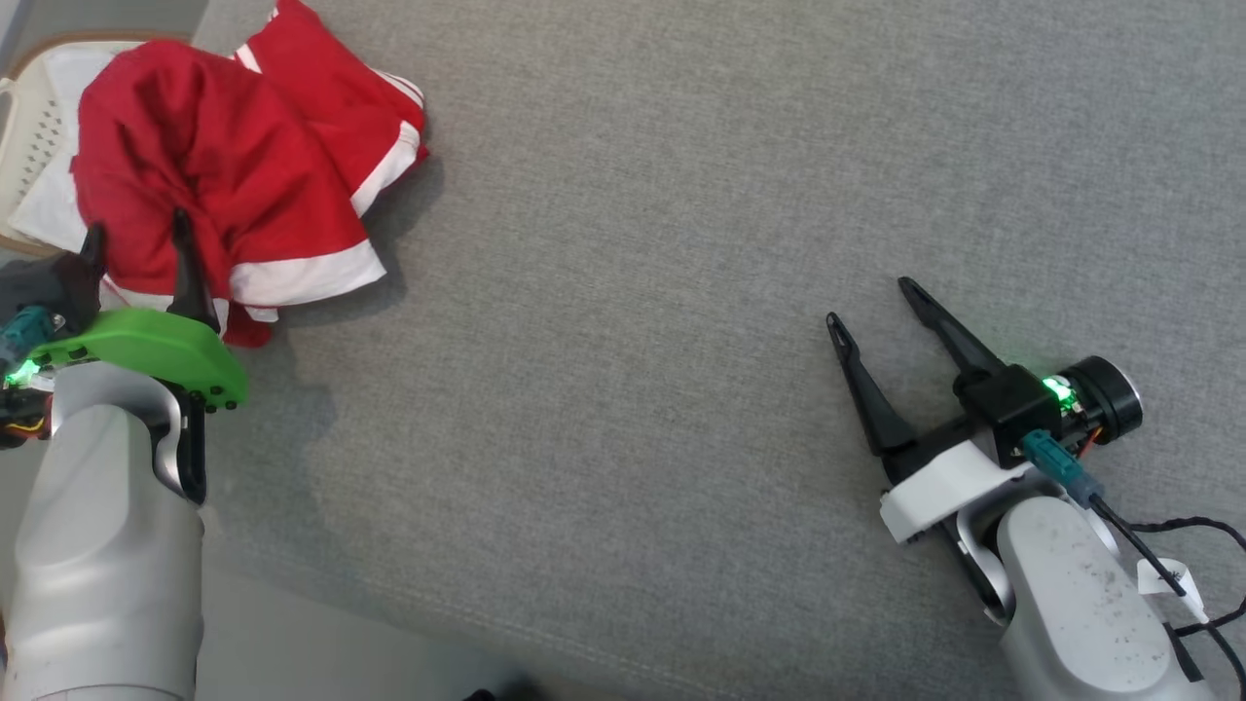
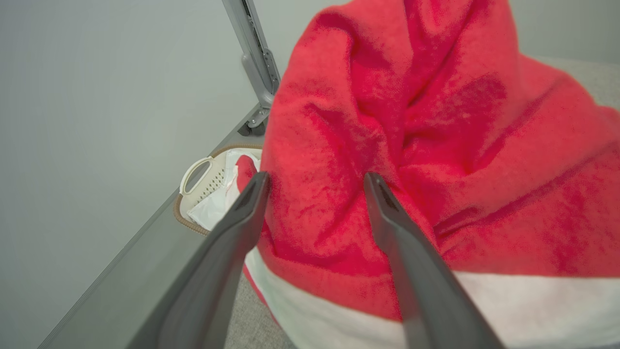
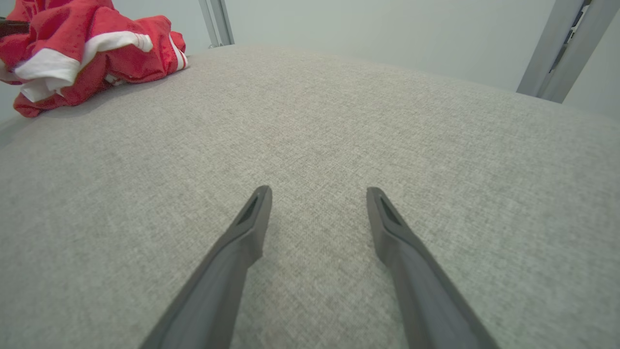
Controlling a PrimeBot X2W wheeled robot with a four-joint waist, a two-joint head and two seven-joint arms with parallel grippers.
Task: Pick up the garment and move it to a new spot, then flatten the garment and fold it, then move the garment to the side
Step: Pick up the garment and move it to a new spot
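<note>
At the far left of your bench (image 1: 681,292): garment (image 1: 224,166), red with white bands, crumpled
Left gripper (image 1: 136,225): jaws wide, at the garment's near edge
Right gripper (image 1: 871,303): jaws wide, holding nothing, well apart from the garment

We see a red garment (image 1: 224,166) with white bands ahead of the dark jaws of the left gripper (image 1: 136,222), whose mount is bright green. Under the black jaws of the right gripper (image 1: 868,301), white-mounted, the cover (image 1: 633,292) is plain grey weave. Left of the left jaws sits a cream basket (image 1: 29,127), dotted with holes.
</note>
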